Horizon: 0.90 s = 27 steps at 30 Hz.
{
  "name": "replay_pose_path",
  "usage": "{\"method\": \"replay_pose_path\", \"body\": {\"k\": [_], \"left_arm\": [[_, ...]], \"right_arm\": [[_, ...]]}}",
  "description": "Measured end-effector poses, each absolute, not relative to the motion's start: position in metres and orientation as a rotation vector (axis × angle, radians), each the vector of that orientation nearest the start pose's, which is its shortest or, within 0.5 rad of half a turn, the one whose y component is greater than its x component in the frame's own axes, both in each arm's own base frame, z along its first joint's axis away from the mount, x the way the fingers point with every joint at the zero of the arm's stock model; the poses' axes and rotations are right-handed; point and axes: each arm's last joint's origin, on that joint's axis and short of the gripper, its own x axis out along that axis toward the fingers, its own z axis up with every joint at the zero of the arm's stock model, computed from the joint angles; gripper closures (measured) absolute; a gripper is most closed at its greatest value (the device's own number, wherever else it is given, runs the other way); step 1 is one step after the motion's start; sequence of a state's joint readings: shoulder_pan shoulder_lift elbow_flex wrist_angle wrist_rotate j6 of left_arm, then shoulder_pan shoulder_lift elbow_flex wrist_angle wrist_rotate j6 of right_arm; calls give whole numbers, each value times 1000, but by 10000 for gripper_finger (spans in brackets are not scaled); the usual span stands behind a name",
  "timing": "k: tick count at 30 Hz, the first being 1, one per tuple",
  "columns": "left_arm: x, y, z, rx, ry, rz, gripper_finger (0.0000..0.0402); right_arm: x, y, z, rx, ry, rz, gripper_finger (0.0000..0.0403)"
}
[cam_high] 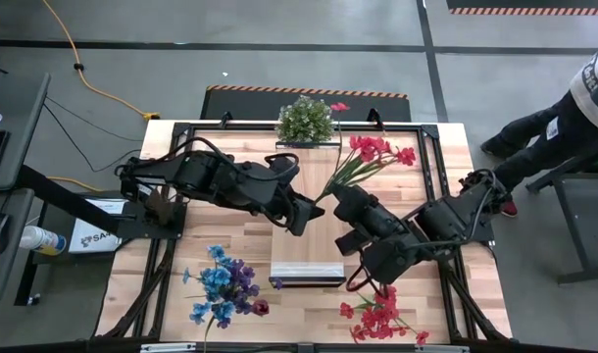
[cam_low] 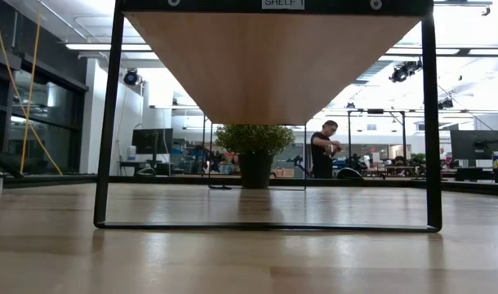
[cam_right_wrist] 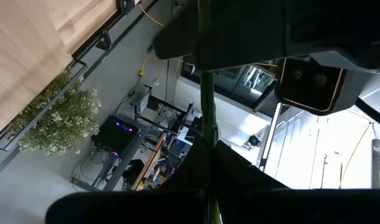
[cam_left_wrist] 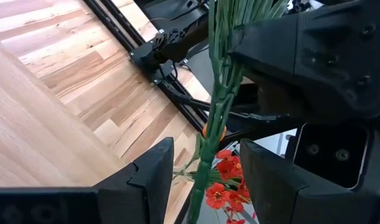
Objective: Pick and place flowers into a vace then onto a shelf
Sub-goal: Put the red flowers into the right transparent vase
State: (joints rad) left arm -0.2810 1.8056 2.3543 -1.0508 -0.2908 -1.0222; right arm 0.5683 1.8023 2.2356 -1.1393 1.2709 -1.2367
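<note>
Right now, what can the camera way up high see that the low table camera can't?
Only the high view shows both arms over the shelf, the left gripper, the right gripper shut on the red flowers, and loose flowers near the front. Only the low view shows the shelf's underside and a far-off person. Both show the bushy plant.

red flowers [cam_high: 377,154] held above shelf [cam_high: 307,240], stems bunched; blue-purple [cam_high: 224,289] and red bunches [cam_high: 382,316] on table.

Bushy green plant [cam_high: 306,120], seated person [cam_high: 564,123]
</note>
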Motion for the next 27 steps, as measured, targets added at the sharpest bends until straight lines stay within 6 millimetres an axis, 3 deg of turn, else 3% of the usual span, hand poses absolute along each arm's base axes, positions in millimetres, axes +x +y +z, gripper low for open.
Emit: {"method": "replay_pose_path", "body": {"k": [7,16,27], "left_arm": [[332,-87,493,-861,428,251,204],[332,-88,494,-818,430,225,359],[331,-88,494,-761,445,204,359]], "right_arm": [[296,161,468,-1737,832,-324,403],[296,162,468,-1740,831,-317,403],[296,162,468,-1731,824,-313,402]]}}
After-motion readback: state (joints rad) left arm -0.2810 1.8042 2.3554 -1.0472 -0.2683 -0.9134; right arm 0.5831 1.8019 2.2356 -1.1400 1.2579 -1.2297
